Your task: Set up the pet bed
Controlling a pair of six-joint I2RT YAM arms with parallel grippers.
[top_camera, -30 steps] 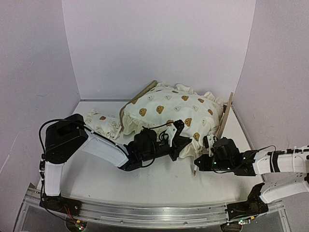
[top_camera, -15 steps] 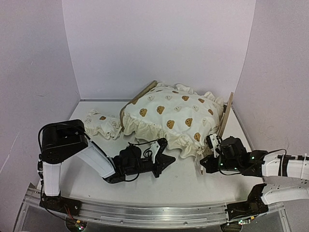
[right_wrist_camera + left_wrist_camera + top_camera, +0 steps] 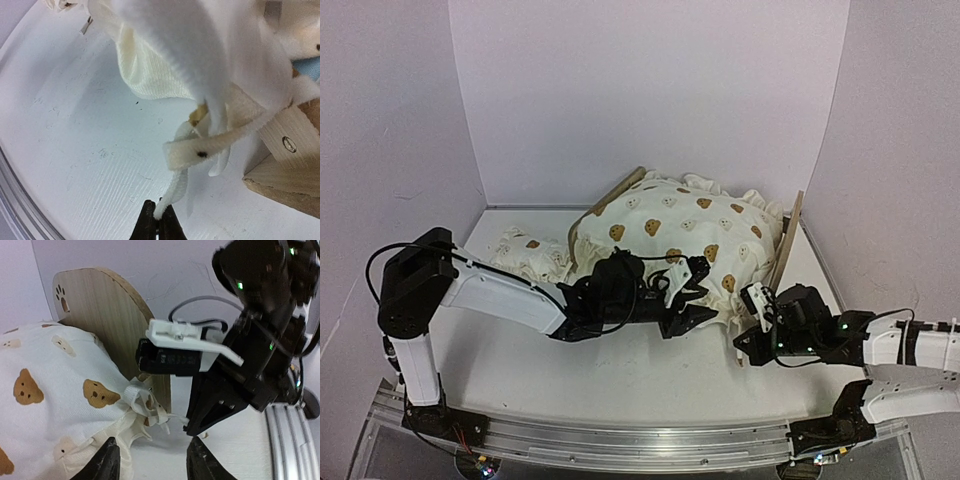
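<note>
The pet bed's light-wood frame (image 3: 616, 193) and its rounded headboard (image 3: 787, 243) show under the large bear-print cushion (image 3: 670, 230) lying on it. In the left wrist view the headboard (image 3: 100, 315) has a paw-print cutout. My left gripper (image 3: 698, 292) is open at the cushion's front ruffle, its jaws just short of the knotted ties (image 3: 147, 402). My right gripper (image 3: 745, 345) is shut on the end of a white cushion tie (image 3: 172, 192), held just above the table beside the frame's wooden corner (image 3: 285, 165).
A small bear-print pillow (image 3: 532, 254) lies on the table left of the bed. Walls close in the back and both sides. My right gripper's black body (image 3: 235, 390) sits close in front of my left gripper.
My left gripper first pulled back toward the near left onto the table, then moved back to the cushion's front edge. My right gripper kept its hold on the tie and shifted slightly.
</note>
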